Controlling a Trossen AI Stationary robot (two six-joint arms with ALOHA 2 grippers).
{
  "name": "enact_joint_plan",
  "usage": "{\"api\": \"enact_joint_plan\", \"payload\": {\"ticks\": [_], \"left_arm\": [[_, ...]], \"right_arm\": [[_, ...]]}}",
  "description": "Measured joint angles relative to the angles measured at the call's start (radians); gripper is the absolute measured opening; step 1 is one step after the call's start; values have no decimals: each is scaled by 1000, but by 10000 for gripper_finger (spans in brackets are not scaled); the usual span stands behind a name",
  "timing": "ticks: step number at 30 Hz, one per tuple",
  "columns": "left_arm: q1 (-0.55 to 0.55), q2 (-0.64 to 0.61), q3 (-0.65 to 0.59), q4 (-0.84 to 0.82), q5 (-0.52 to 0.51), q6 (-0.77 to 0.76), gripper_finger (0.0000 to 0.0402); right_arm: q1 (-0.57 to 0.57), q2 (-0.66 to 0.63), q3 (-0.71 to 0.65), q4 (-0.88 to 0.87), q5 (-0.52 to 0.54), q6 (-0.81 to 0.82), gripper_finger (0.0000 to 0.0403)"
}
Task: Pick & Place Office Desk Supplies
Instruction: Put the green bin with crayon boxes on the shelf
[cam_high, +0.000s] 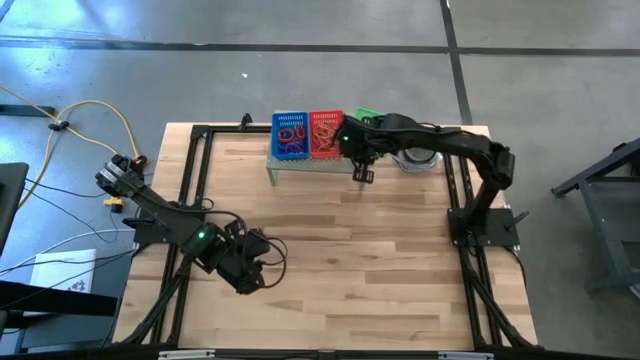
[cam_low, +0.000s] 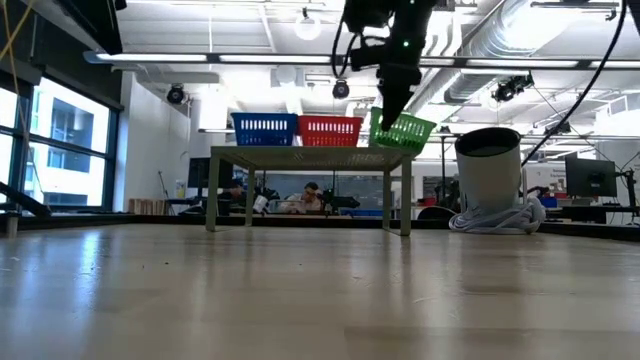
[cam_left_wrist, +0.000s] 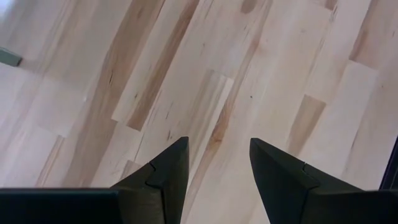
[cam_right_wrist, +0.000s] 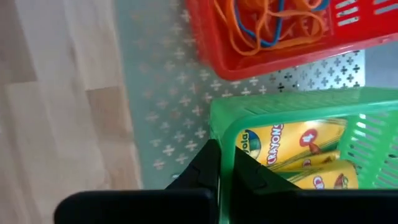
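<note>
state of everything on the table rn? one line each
green basket: tilted on the stand, rim pinched, crayon boxes inside
red basket: upright on stand, holds orange and blue rubber bands
blue basket: upright on stand, bands inside
stand: upright on table
right gripper: shut on green basket's rim
left gripper: open, empty, over bare table

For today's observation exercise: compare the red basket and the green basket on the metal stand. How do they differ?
The red basket sits flat on the perforated stand; the green basket is tilted, its wall pinched by the right end effector. The red basket holds loose orange and blue rubber bands; the green basket holds yellow crayon boxes. Both are small plastic mesh baskets.
</note>
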Motion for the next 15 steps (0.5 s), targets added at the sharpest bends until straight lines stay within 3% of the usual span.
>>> {"api": "enact_joint_plan", "payload": {"ticks": [15], "left_arm": [[-2, 0, 0, 0, -16, 29, 163]], "right_arm": [[-4, 40, 52, 8, -98, -73, 3]]}}
